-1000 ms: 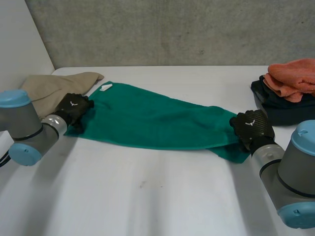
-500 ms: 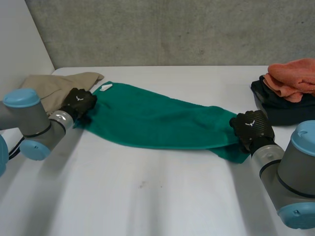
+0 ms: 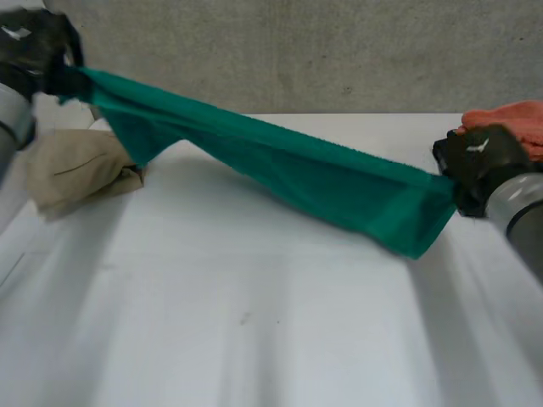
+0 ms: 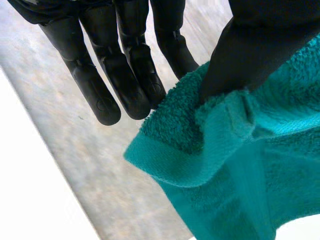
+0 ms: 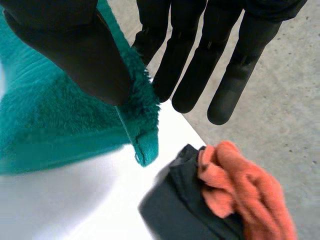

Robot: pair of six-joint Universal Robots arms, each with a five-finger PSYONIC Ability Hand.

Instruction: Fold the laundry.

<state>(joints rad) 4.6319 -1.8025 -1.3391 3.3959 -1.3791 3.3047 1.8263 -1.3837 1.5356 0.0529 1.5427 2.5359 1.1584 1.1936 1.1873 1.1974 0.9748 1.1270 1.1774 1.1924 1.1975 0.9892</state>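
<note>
A green towel (image 3: 280, 165) hangs stretched in the air above the white table (image 3: 254, 322), sloping down from the far left to the right. My left hand (image 3: 34, 47) holds its left end high up; in the left wrist view the thumb (image 4: 260, 45) pinches the towel's corner (image 4: 200, 145) against the fingers (image 4: 125, 75). My right hand (image 3: 482, 157) holds the right end lower down; in the right wrist view its thumb (image 5: 75, 50) presses the towel's edge (image 5: 60, 125) against the fingers (image 5: 200, 55).
A beige cloth (image 3: 76, 165) lies crumpled at the table's far left. At the far right a dark folded garment (image 5: 185, 210) carries an orange cloth (image 5: 245, 190). A grey wall (image 3: 297, 51) runs behind the table.
My left hand has closed on the towel's left end and lifted it high. The right hand has risen too, so the towel has left the table and hangs taut between both hands.
</note>
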